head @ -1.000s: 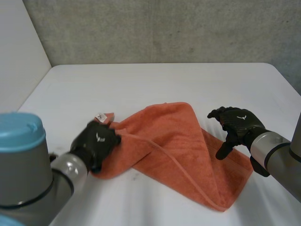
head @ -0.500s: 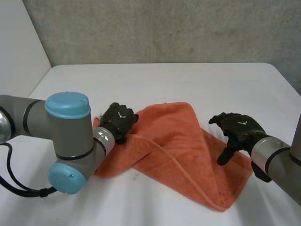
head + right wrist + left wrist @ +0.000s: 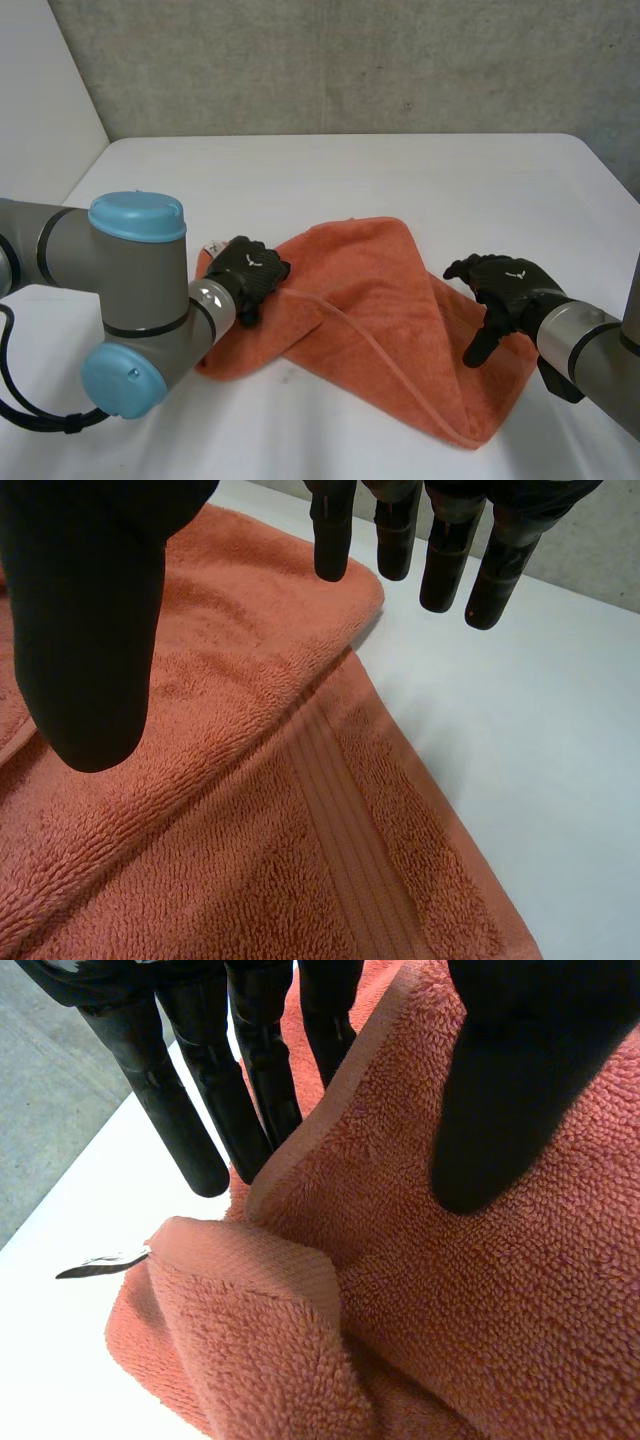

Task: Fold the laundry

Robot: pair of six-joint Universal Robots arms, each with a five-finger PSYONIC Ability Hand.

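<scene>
The orange towel (image 3: 380,310) lies loosely doubled on the middle of the tabletop (image 3: 330,170), reaching towards its near edge. The left hand (image 3: 250,272) sits on the end nearest the left edge, probably to lift it for a fold. Its wrist view shows what the head view hides: fingers (image 3: 195,1130) behind a raised hem, thumb (image 3: 500,1110) in front, pinching it beside a label (image 3: 100,1260). The right hand (image 3: 505,285) hovers over the opposite end, fingers (image 3: 445,560) straight, holding nothing.
</scene>
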